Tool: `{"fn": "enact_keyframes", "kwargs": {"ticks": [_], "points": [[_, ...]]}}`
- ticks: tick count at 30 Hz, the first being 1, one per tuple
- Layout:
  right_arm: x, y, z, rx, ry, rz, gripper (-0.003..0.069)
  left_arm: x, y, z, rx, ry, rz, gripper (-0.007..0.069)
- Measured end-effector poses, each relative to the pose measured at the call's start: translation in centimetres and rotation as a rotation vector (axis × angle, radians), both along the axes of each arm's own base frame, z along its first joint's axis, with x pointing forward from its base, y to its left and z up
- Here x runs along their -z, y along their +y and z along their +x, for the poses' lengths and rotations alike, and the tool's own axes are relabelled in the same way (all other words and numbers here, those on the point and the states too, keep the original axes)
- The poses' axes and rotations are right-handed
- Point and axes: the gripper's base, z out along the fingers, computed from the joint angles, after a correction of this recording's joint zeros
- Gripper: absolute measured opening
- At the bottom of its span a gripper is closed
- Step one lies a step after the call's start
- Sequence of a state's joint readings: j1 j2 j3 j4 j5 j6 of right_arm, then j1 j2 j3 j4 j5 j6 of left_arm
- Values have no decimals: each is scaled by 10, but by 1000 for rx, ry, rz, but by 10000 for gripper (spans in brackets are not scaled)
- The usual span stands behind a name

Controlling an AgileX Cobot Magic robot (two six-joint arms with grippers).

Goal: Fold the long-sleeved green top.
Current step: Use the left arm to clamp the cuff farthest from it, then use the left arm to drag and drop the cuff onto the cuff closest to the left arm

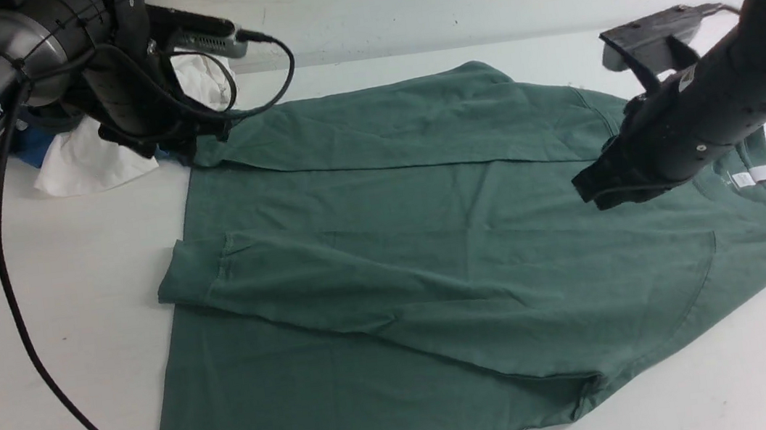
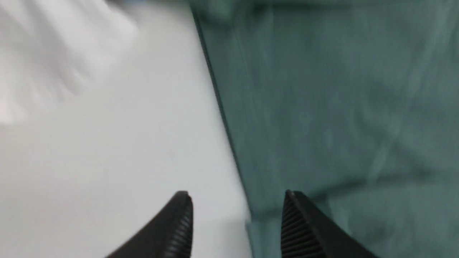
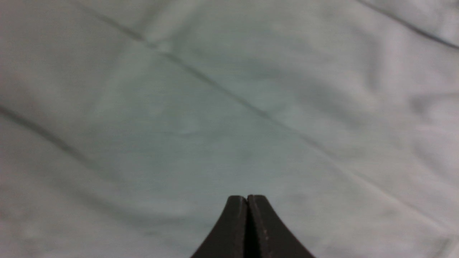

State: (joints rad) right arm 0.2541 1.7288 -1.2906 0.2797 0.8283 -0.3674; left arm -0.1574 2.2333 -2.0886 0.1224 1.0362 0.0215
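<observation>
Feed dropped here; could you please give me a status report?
Left gripper open. Right gripper shut over green top, sleeve folded across. White cloth beside left gripper.

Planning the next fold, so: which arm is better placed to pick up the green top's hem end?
Probably the left. The left gripper is open over the edge of the green long-sleeved top at its far hem corner. The right gripper is shut, over the cloth near the collar.
</observation>
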Motion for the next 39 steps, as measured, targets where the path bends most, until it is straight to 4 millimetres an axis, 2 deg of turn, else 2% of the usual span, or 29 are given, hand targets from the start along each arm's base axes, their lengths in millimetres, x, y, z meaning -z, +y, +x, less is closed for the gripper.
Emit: {"fn": "enact_keyframes", "kwargs": {"ticks": [2, 3, 7, 10, 13, 18, 20, 21, 23, 25, 27, 31, 35, 36, 39], "points": [[8, 21, -12, -80, 41, 30, -15, 10, 2, 12, -55, -64, -65, 321], [9, 23, -13, -83, 45, 35, -15, 12, 2, 13, -57, -68, -66, 321], [31, 46, -38, -172, 127, 19, -15, 57, 5, 37, -82, -136, -125, 322], [44, 56, -51, -222, 138, -7, -15, 82, 6, 48, -97, -190, -164, 340], [52, 60, -58, -238, 138, -18, -15, 97, 7, 59, -123, -249, -199, 361], [55, 61, -60, -240, 144, -21, -15, 105, 8, 70, -140, -318, -223, 350], [55, 61, -60, -240, 141, -21, -15, 113, 8, 74, -130, -331, -208, 267], [55, 61, -60, -240, 141, -21, -15, 114, 8, 74, -129, -331, -206, 258], [55, 61, -60, -240, 140, -22, -15, 118, 9, 76, -117, -344, -190, 125], [55, 60, -60, -243, 139, -27, -15, 117, 9, 77, -117, -347, -190, 55], [55, 60, -60, -250, 135, -34, -15, 113, 8, 76, -115, -345, -190, 20], [55, 60, -60, -260, 131, -43, -15, 98, 4, 72, -104, -329, -176, 13], [56, 58, -59, -275, 122, -65, -15, 51, -3, 63, -53, -341, -131, 13], [56, 58, -59, -282, 119, -75, -15, 29, -10, 56, -33, -339, -119, 13], [56, 56, -59, -298, 109, -104, -15, -16, -19, 40, -17, -328, -112, 13]]}}
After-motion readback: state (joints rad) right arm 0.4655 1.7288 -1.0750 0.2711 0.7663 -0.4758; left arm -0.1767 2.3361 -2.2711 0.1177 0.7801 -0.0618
